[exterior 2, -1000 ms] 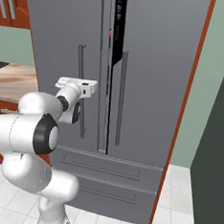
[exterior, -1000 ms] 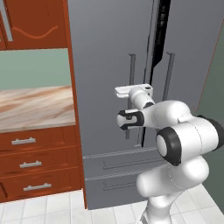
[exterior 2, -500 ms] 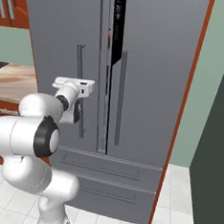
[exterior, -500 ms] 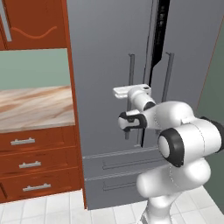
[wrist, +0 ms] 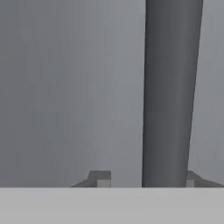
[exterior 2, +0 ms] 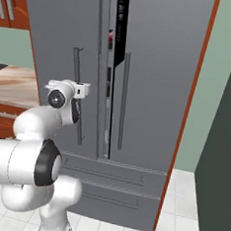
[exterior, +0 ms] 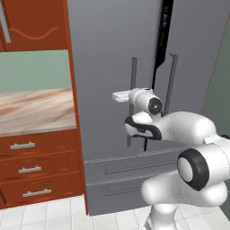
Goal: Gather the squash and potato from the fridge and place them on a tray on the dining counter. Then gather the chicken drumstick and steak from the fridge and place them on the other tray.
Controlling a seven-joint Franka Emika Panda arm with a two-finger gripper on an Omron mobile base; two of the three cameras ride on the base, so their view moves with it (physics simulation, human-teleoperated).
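The claw [wrist: 144, 178] is seen at the fridge [exterior: 108, 54], its two fingertips [wrist: 99, 178] standing apart on either side of the left door's vertical bar handle [wrist: 169, 92]. The handle lies off-centre between them, close against one fingertip and clear of the other; whether that tip actually touches the bar cannot be told. In the left base view the hand [exterior: 143, 99] is pressed up against the same handle [exterior: 133, 81], roughly at mid-height of the door. The two fridge doors are shown slightly parted, with a narrow dark gap [exterior 2: 119, 43] running down between them, and a small reddish shape [exterior 2: 111, 36] is glimpsed inside it, too small to identify. Two drawers [exterior 2: 106, 186] are seen closed below the doors. To the left of the fridge, a marbled table [exterior: 36, 110] is carried on red-brown cabinet drawers [exterior: 36, 168].
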